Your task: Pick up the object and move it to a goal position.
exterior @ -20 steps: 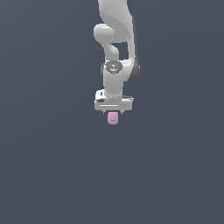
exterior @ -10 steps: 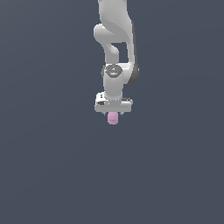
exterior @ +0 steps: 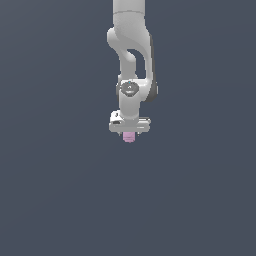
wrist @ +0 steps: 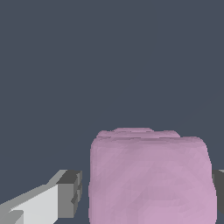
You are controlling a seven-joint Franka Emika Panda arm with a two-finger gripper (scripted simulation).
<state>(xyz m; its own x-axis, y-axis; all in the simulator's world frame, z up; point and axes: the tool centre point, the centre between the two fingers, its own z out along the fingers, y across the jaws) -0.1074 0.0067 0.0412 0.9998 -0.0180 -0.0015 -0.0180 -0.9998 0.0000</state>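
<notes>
The object (exterior: 129, 138) is a small pale pink lumpy cylinder that pokes out just below the white gripper (exterior: 129, 133). The arm hangs straight down over it. In the wrist view the object (wrist: 148, 175) fills the space between the fingers of the gripper (wrist: 146, 194). One grey-tipped finger (wrist: 69, 194) stands beside it with a thin gap showing. The other finger (wrist: 220, 192) is at the object's opposite side, mostly cut off by the picture's edge. The gripper is open around the object.
Only a plain dark grey-blue surface shows around the arm (exterior: 131, 60) and the object in both views. No other things or edges are in view.
The hand has come down over the object, so less pink shows below it. The object itself has stayed where it was.
</notes>
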